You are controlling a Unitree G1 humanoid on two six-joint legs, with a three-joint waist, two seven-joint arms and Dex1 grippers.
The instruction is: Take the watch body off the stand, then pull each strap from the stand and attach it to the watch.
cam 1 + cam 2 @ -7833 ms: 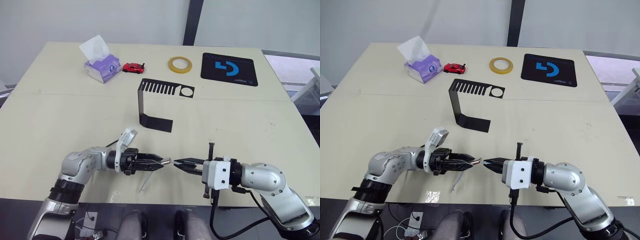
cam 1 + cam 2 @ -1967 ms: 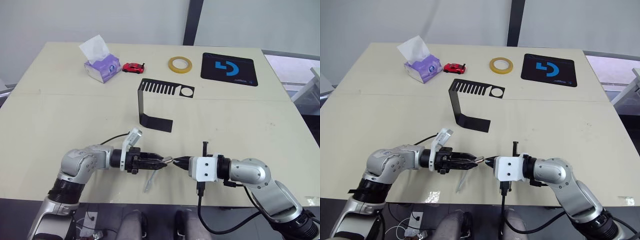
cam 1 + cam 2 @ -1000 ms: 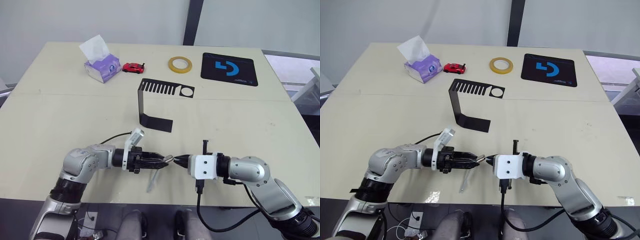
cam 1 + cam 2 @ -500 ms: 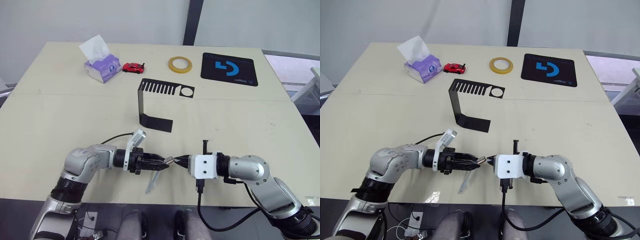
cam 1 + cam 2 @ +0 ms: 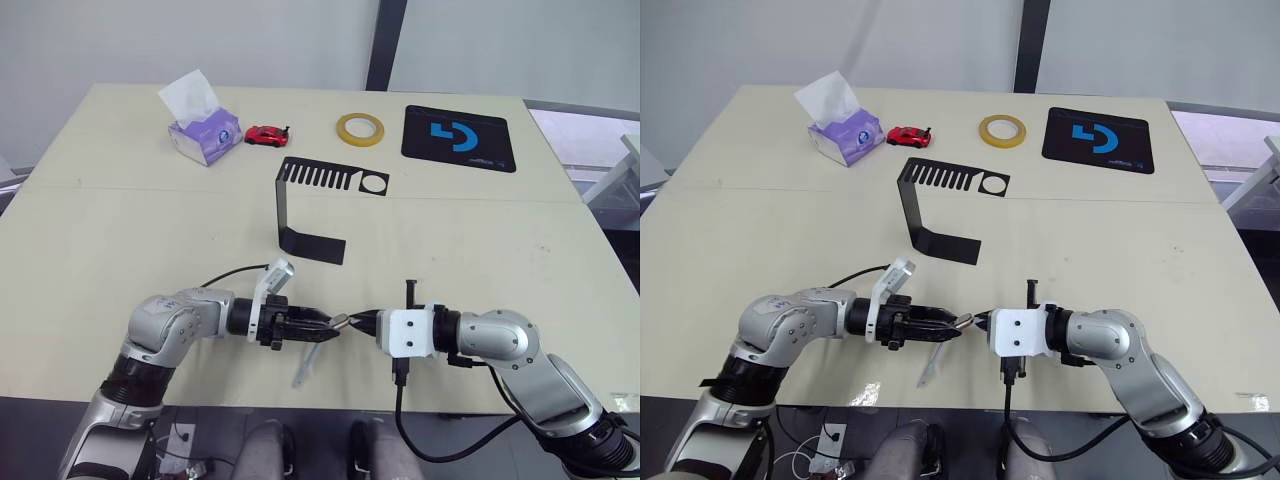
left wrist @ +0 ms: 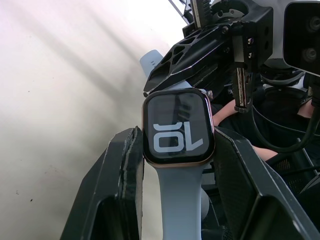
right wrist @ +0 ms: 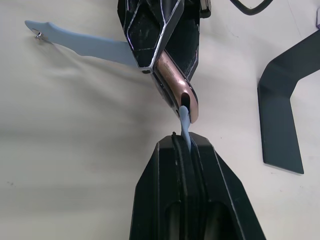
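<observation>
We see the watch body (image 6: 178,127), a rounded black square with white digits and a rose-gold rim, pinched in the left gripper (image 5: 322,328) jaws above the desk (image 5: 120,230) near edge, one pale blue strap (image 5: 305,365) hanging from it. The right gripper (image 7: 186,146) jaws pinch the second strap (image 7: 185,122) at the case's slot. Little has changed since half a second ago.

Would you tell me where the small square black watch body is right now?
The small square black watch body is clamped in the left gripper above the table's near edge, with the right gripper just beside it holding a pale blue strap.
</observation>
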